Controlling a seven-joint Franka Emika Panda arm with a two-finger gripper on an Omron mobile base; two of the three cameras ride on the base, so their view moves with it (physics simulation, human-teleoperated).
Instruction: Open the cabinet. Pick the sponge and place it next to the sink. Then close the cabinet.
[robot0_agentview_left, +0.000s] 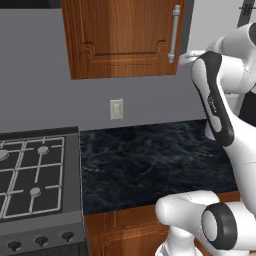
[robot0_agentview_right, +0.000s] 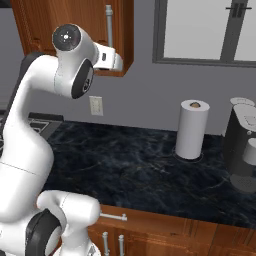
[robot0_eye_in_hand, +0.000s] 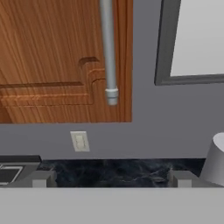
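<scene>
Reddish-brown cabinet (robot0_eye_in_hand: 52, 61) hanging shut at upper left of hand view, handle (robot0_eye_in_hand: 108, 52) running down top centre. Gripper (robot0_eye_in_hand: 111, 178) hovering released at bottom, fingertips (robot0_eye_in_hand: 43, 178) spread wide, touching nothing.

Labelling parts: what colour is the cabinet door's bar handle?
Silver-grey; the handle shows best in the hand view.

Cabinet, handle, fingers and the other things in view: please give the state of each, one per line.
cabinet: door shut.
handle: upright on the door, not gripped.
gripper: fingers open, empty, low in front of the handle.
paper towel roll: upright on the counter.
stove: burners bare, no flame seen.
coffee machine: upright on the counter.
</scene>
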